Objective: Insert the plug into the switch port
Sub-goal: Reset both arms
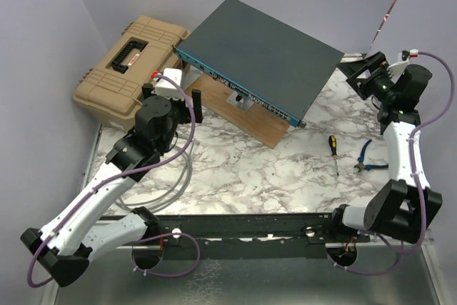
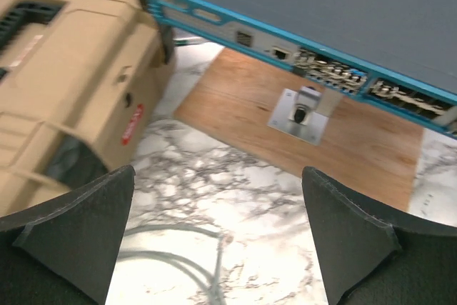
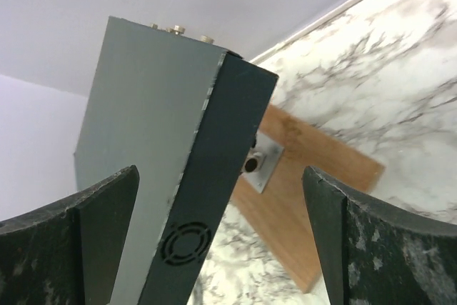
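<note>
Your left claw [image 2: 218, 176] stands wide apart, its two dark fingers [image 2: 78, 233] filling the bottom corners with nothing between them. Past them you see the marbled desk [image 2: 214, 183], with loops of grey cable [image 2: 178, 266] lying near the left finger. The switch [image 2: 321, 5] runs slantwise across the top, its blue face with the row of sockets turned toward you. A wooden board [image 2: 357, 155] reaches under it. On the board sits a small silver plate [image 2: 300, 116] carrying a dark fitting, just below the sockets. The tan toolbox [image 2: 64, 83] fills the left, close to the switch's left end.
</note>
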